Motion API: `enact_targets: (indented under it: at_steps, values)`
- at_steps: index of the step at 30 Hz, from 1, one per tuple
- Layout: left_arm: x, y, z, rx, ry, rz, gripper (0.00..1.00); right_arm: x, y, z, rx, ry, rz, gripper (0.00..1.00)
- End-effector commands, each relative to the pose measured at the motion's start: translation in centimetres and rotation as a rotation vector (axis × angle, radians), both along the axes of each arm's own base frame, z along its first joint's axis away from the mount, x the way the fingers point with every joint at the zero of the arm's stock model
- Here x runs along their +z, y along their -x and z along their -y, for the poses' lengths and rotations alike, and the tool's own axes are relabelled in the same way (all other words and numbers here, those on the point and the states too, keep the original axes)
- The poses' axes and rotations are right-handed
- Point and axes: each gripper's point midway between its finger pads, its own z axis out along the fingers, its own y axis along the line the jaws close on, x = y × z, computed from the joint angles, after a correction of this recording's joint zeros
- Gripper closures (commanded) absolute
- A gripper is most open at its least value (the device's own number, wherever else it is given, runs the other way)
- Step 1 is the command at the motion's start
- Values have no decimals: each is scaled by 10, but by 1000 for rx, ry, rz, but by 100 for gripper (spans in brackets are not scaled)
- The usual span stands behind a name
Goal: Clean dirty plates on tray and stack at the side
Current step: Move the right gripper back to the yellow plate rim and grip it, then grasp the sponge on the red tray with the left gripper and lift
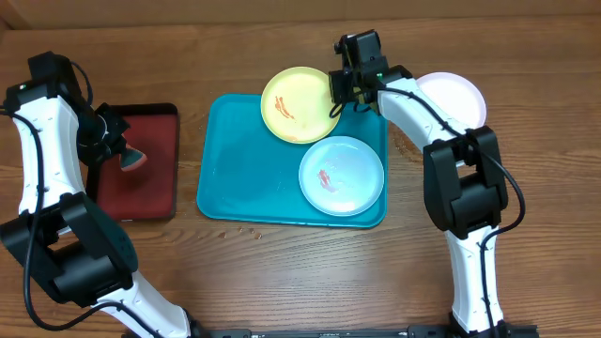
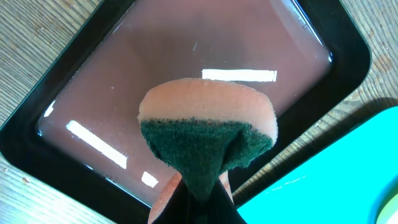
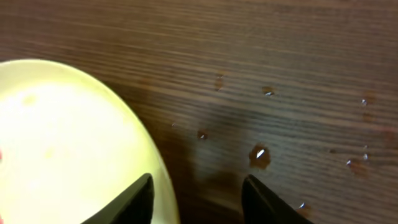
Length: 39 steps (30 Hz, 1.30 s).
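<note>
Close up from the right wrist, the right gripper (image 3: 198,182) has its jaws wide apart, and the curved rim of the yellow-green plate (image 3: 68,143) runs between them, with nothing gripped yet. Beside that rim the wooden table (image 3: 280,62) carries scattered water droplets (image 3: 260,154). The likely hazard is that the rim is thin and probably wet, so if the jaws shut on too little of it the plate could slide out or swing down when lifted. Close up from the left wrist, the left gripper (image 2: 199,202) is clamped on the pinched-in middle of an orange sponge (image 2: 208,118) with a dark green scouring face. It hangs above a dark red, black-rimmed tray (image 2: 186,50) that looks glossy, perhaps with a film of water. Pinched at its middle, the sponge may fold or twist loose under scrubbing pressure. From overhead and farther out, the yellow-green plate sits at the top edge of the turquoise tray (image 1: 225,178), seemingly resting over the raised rim, so it may rock when pressed. It shows red smears, as does the pale mint plate (image 1: 342,176), which lies flat in the tray's lower right. The white plate (image 1: 460,94) rests on the table right of the tray, partly hidden by the right arm, which could knock it when it swings across.
</note>
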Motion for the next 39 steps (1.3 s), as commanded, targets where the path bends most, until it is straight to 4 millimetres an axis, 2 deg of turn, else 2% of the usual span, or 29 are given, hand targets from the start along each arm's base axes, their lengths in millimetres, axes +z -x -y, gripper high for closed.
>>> enact_targets:
  at_steps: [1, 4, 7, 11, 16, 18, 22, 26, 29, 34, 39]
  values:
    - [1, 0, 3, -19, 7, 5, 96, 0, 7, -11, 25, -3, -10, 53]
    - [1, 0, 3, -19, 7, 5, 96, -3, 12, -12, 30, 5, -31, 53]
    - [1, -1, 3, -19, 8, 6, 95, -5, 16, -12, 33, 10, -47, 68]
    - [2, -2, 3, -20, 12, 11, 96, -6, 19, -15, 40, 14, -55, 72]
    - [2, -2, 3, -20, 12, 12, 96, -5, 24, -30, 65, 12, -50, 95]
    - [2, -2, 3, -20, 12, 12, 96, -4, 28, -40, 84, 12, -48, 96]
    - [2, -2, 3, -20, 12, 12, 96, 12, 40, -73, 141, 8, -43, 96]
    - [2, -2, 4, -22, 13, 11, 96, 23, 62, -110, 217, -1, -62, 96]
    - [2, -3, 8, -36, 12, 11, 96, 17, 85, -126, 250, 10, -110, 95]
    - [2, -7, 18, -80, 8, 12, 96, 0, 118, -129, 223, 39, -227, 96]
    - [2, -13, 30, -123, 4, 18, 96, -20, 130, -117, 170, 49, -296, 96]
